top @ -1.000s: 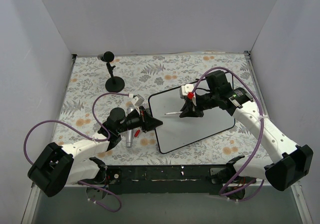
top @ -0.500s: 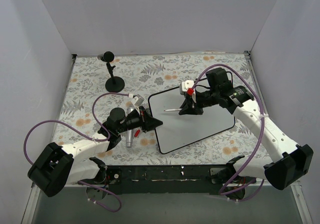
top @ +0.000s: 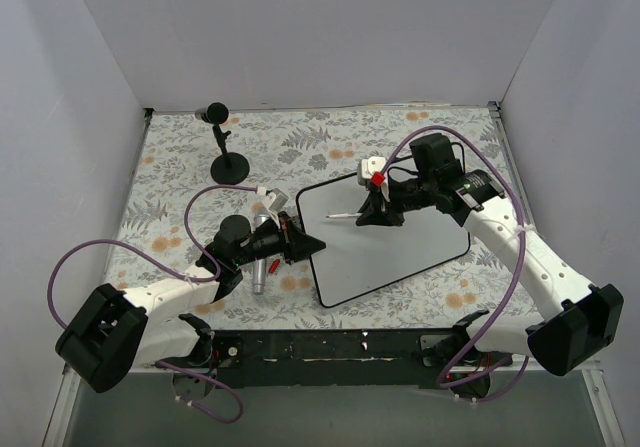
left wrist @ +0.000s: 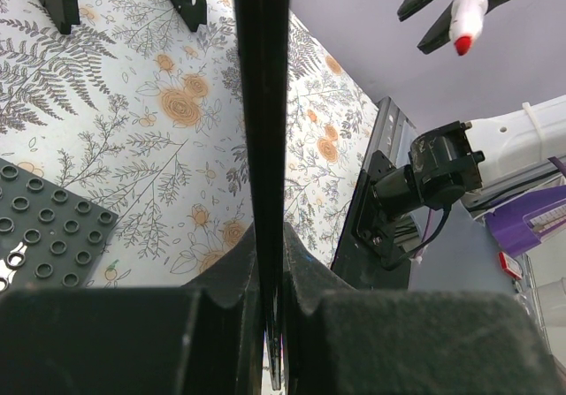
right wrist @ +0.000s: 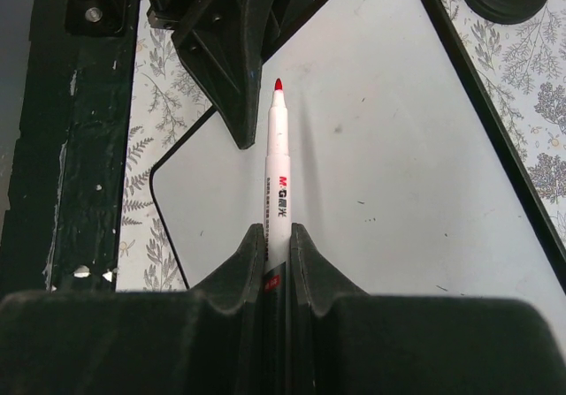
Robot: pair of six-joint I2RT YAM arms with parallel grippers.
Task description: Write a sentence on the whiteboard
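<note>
The whiteboard is held up above the floral table, white with a thin black edge. My left gripper is shut on its left edge; in the left wrist view that edge runs as a dark strip up from between the jaws of my left gripper. My right gripper is shut on a white marker with a red tip, pointing across the whiteboard toward its left edge. Whether the tip touches I cannot tell. No sentence shows; the board's face has only tiny dark specks.
A black stand with a round base is at the back left. A silver cylinder and a small red piece lie beside my left gripper. A dark perforated plate sits on the cloth. A black rail runs along the near edge.
My right gripper has shifted the marker a little toward the far side of the board. The left arm and the board have stayed put.
</note>
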